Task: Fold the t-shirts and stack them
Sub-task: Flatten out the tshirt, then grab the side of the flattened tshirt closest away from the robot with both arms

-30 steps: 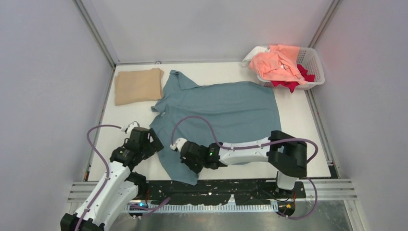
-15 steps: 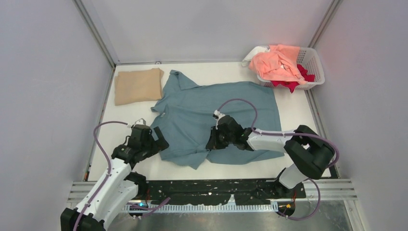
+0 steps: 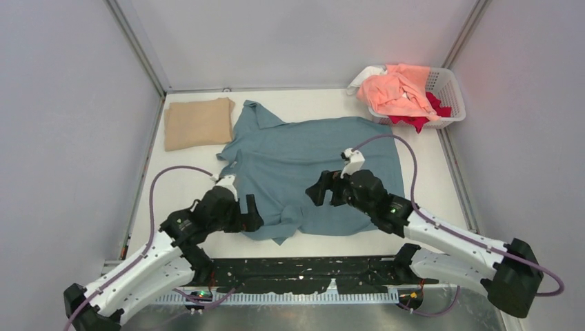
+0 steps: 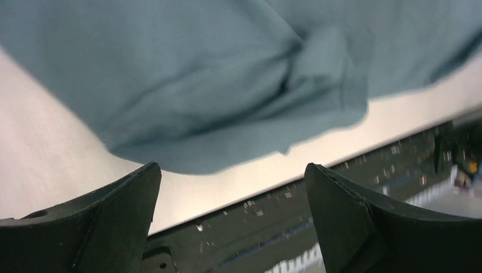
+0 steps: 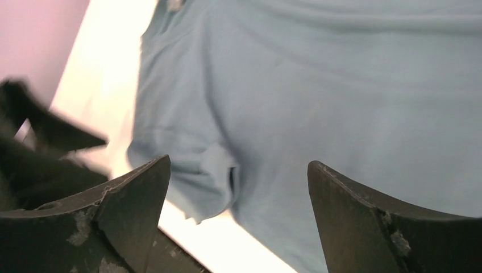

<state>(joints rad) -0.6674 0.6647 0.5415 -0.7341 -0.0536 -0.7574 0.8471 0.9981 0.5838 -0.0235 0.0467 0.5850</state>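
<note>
Over the teal-blue shirt (image 3: pixel 324 155), my right pincer (image 3: pixel 319 193) hung apart, empty; my left pincer (image 3: pixel 251 216) likewise, beside its bunched near hem. Wrist views cropped the shirt.

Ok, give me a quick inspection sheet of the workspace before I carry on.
Surface: white table, partly bare.
Job's things: teal shirt spread out, near-left corner rumpled; tan shirt folded far left; peach shirt, red shirt and white shirt in basket.
Clutter: nothing seen.
Hands: left hand open by the rumpled corner; right hand open above the teal shirt, empty.
Cables: left cable, right cable, both purple, looping.
Surroundings: grey walls.
</note>
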